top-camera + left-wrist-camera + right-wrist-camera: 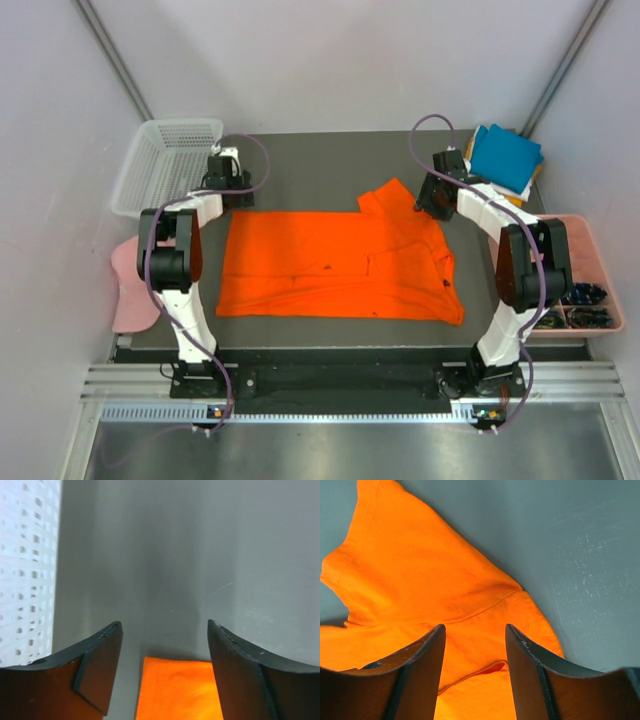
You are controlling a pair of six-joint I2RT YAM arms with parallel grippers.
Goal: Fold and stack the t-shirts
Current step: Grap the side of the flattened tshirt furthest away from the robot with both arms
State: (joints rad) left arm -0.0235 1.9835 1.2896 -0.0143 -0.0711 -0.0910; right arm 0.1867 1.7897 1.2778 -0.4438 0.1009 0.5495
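Note:
A bright orange t-shirt [340, 262] lies partly folded on the dark table, one sleeve [385, 200] pointing toward the back. My left gripper [228, 187] hovers at the shirt's back left corner. In the left wrist view it [165, 630] is open, with that orange corner [175, 690] lying between the fingers. My right gripper [430, 200] stands over the shirt's back right part beside the sleeve. In the right wrist view it [475, 630] is open above the orange fabric [420, 575], holding nothing. Folded t-shirts, a teal blue one [505, 155] on top, are stacked at the back right.
A white mesh basket [165, 165] stands at the back left, also in the left wrist view [25, 570]. A pale pink cap [130, 280] lies off the table's left edge. A pink tray [590, 255] with small items sits at the right.

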